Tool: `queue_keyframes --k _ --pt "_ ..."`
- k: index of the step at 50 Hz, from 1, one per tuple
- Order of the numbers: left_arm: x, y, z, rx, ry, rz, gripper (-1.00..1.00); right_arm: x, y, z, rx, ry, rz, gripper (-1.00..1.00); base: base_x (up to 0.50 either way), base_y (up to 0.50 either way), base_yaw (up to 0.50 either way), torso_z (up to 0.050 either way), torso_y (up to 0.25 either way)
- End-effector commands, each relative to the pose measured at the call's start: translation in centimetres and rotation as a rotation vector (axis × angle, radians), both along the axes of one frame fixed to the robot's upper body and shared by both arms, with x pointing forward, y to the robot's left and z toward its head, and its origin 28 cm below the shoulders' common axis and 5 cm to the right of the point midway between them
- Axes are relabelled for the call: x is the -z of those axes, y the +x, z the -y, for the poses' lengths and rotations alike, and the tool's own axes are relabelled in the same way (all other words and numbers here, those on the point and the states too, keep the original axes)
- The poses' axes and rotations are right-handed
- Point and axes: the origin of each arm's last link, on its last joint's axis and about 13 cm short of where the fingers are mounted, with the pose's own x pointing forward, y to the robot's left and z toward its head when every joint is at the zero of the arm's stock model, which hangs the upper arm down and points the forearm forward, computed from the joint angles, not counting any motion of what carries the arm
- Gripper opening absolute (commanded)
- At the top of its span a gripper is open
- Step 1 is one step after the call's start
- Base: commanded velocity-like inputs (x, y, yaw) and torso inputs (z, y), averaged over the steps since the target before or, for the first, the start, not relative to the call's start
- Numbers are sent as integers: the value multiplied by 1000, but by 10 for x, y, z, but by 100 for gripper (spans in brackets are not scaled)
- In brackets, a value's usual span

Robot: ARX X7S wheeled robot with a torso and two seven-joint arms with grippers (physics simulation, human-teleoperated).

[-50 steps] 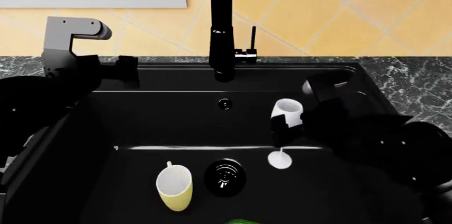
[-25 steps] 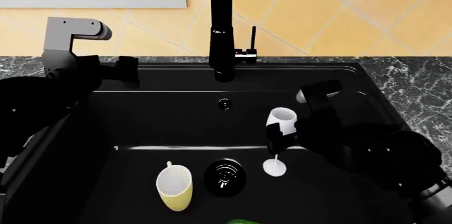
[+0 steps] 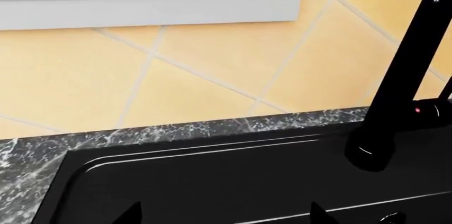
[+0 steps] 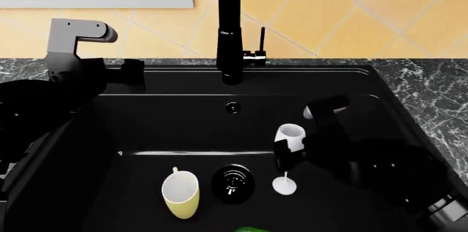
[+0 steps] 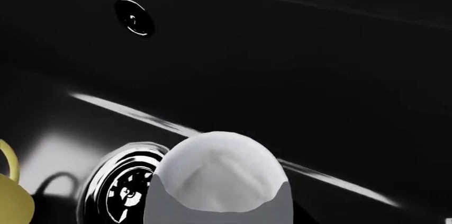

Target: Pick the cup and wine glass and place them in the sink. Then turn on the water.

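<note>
Jaws of the right gripper (image 4: 286, 145) clamp the wine glass (image 4: 288, 136) upright inside the sink (image 4: 183, 128); left gripper (image 4: 133, 74) state: cannot tell.

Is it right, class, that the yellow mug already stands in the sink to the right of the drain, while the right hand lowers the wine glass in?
Not quite. The head view shows the yellow mug standing to the left of the drain, not the right. The rest holds: the mug is in the sink, and the right hand holds the wine glass inside it.
</note>
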Motion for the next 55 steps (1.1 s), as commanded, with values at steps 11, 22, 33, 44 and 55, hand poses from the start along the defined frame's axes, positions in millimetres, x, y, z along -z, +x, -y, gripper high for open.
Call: queue_keyframes --k 11,22,33,44,55 --pt "1 1 0 1 1 0 100 13 -4 -2 -31 -31 -27 -100 0 0 0 0 0" --pt "3 1 0 -1 0 -2 100 20 -6 -4 -41 -38 -46 -100 0 0 0 0 0" --pt "3 1 0 0 2 -2 100 25 -9 -4 -49 -47 -64 -100 0 0 0 0 0" --pt "5 1 0 -2 2 -2 100 27 -9 -4 -45 -49 -76 -100 0 0 0 0 0" --pt "4 1 0 0 3 -1 100 24 -10 -3 -45 -46 -80 100 0 0 0 0 0"
